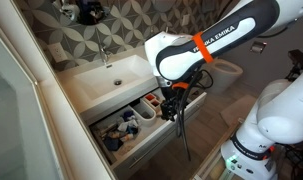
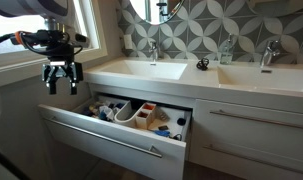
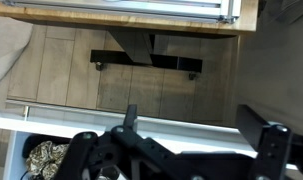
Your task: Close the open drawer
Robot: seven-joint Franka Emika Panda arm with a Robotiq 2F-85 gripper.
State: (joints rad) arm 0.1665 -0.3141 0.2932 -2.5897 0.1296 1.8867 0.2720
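The drawer point(image 2: 111, 140) under the white sink stands pulled out, and it also shows in an exterior view point(image 1: 151, 138). Its pale front carries a slim bar handle point(image 2: 101, 135). White divider trays inside hold small toiletries point(image 2: 126, 110). My gripper point(image 2: 61, 82) hangs open and empty, fingers pointing down, above and just outside the drawer's front corner; in an exterior view point(image 1: 171, 110) it sits over the front edge. In the wrist view the open fingers point(image 3: 191, 112) frame the drawer's white front edge point(image 3: 71, 120), with wooden floor beyond. It touches nothing.
The white sink basin point(image 1: 111, 80) sits above the drawer; a second basin point(image 2: 261, 75) and shut drawer fronts point(image 2: 251, 120) lie beside it. A toilet point(image 1: 226, 70) and the robot base point(image 1: 261, 130) stand nearby. A black stand foot point(image 3: 146, 55) rests on the floor.
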